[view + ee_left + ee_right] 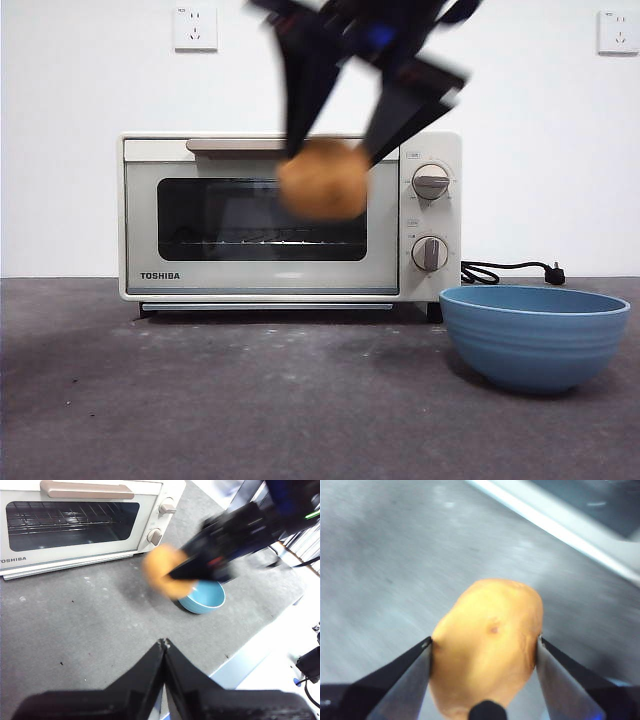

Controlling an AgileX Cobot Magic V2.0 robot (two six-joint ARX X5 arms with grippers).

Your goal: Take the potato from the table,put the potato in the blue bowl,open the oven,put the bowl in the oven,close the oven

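Right claw (335, 158): clamped on the potato (324, 179), held in the air in front of the oven (270, 240) door.
Left claw (164, 647): jaws pressed together, empty, above the bench (200, 400).
Blue bowl (534, 335): empty, on the bench beside the oven's knob end.
Oven: door closed.

Cream-white TOSHIBA toaster oven (290, 216) stands on dark grey speckled table (220, 400), at back, against wall. Deep round matte blue bowl (534, 335) on table, right of oven and nearer front, apart from it. Smooth tan-orange oval potato (324, 179) held in air between jaws of right hand (484, 650), before oven door, left of bowl. Left hand (164, 645) over bare table, well apart from potato.
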